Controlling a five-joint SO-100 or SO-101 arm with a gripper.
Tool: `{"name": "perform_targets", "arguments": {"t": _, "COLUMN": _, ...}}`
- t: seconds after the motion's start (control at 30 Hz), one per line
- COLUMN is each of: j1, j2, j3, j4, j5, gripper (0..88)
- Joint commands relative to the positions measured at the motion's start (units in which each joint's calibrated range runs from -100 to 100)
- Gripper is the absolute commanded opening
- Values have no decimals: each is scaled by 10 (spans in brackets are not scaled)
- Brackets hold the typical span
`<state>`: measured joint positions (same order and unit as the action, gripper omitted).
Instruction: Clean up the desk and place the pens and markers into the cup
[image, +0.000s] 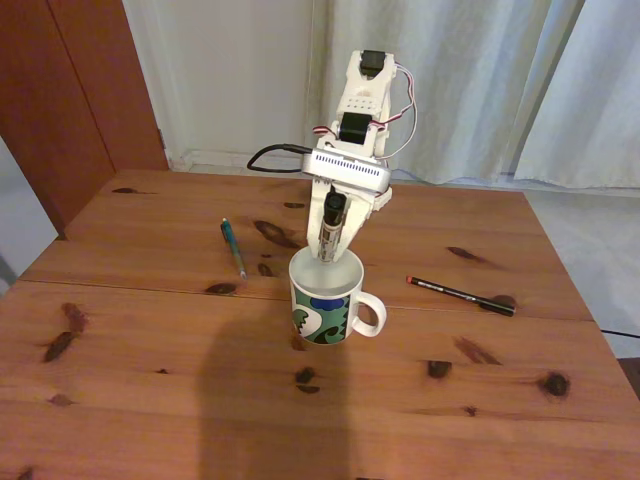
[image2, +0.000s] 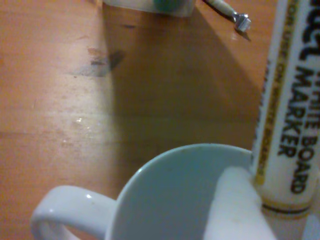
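Whiteboard marker (image: 331, 228) hangs nearly upright, clamped in the gripper (image: 330, 245), its lower end at the mouth of the patterned mug (image: 325, 300) near the desk's (image: 150, 380) middle. In the wrist view the marker (image2: 292, 115) stands just inside the mug's rim (image2: 165, 165), so its long axis points down into the opening; letting go should drop it in. On either side of the mug lie a green pen (image: 233, 247) at left and a black pen (image: 460, 294) at right.
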<state>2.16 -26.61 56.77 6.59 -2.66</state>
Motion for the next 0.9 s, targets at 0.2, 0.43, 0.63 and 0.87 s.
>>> {"name": "perform_targets", "arguments": {"t": 0.2, "j1": 0, "j2": -12, "j3": 30, "j4": -16, "j5": -38, "gripper": 8}}
{"name": "perform_targets", "arguments": {"t": 0.43, "j1": -3, "j2": -12, "j3": 49, "j4": -16, "j5": -40, "gripper": 8}}
{"name": "perform_targets", "arguments": {"t": 0.63, "j1": 0, "j2": -12, "j3": 43, "j4": -16, "j5": -40, "gripper": 12}}
{"name": "perform_targets", "arguments": {"t": 0.87, "j1": 0, "j2": -12, "j3": 48, "j4": -16, "j5": -40, "gripper": 16}}
